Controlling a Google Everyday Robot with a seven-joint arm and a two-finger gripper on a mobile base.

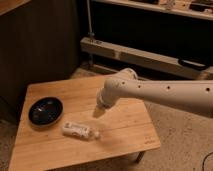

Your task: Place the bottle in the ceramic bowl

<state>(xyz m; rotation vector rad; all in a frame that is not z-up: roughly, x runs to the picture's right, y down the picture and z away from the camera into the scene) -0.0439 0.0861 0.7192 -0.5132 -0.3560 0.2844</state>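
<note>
Bottle (79,130) lies on its side on the wooden table (125,125), just below and to the left of the gripper (98,111) as the camera sees it, close to it but not touching. Its narrower cap end points right, toward the spot under the gripper, and its pale label faces up. The ceramic bowl (45,111), dark and glossy, sits upright further left of the gripper, a little above the bottle in the picture, near the bottle but apart from it. The gripper hangs over the middle of the table, pointing down, its fingers apart and holding nothing. Behind it the thick white arm (165,95) runs off to the right edge of the view. Right of the gripper, past the table's edge, lies speckled floor (185,145)
</note>
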